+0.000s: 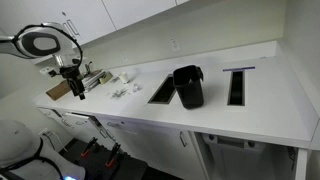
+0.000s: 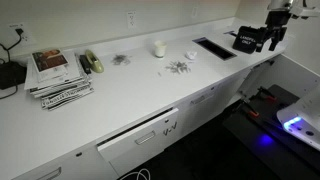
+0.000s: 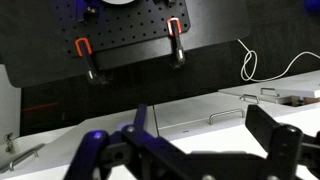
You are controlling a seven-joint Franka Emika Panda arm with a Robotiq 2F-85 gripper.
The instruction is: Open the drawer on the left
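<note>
In the wrist view, a white drawer front (image 3: 190, 120) with a thin metal handle (image 3: 226, 117) lies below my gripper and looks shut. A second handled front (image 3: 270, 93) is beside it. My gripper (image 3: 205, 135) is open and empty, one dark finger on each side of the view, clear of the handle. In both exterior views the gripper (image 1: 72, 84) (image 2: 270, 38) hangs above the front edge of the white countertop (image 1: 250, 105). Drawer fronts run under the counter edge (image 1: 78, 122).
A black bin (image 1: 188, 87) stands between two rectangular counter cutouts (image 1: 163, 94) (image 1: 236, 86). Small scattered items (image 2: 178, 67) and a stack of magazines (image 2: 58, 74) lie on the counter. One drawer front (image 2: 140, 137) farther along looks slightly ajar. The robot's black pegboard base (image 3: 130, 40) carries orange clamps.
</note>
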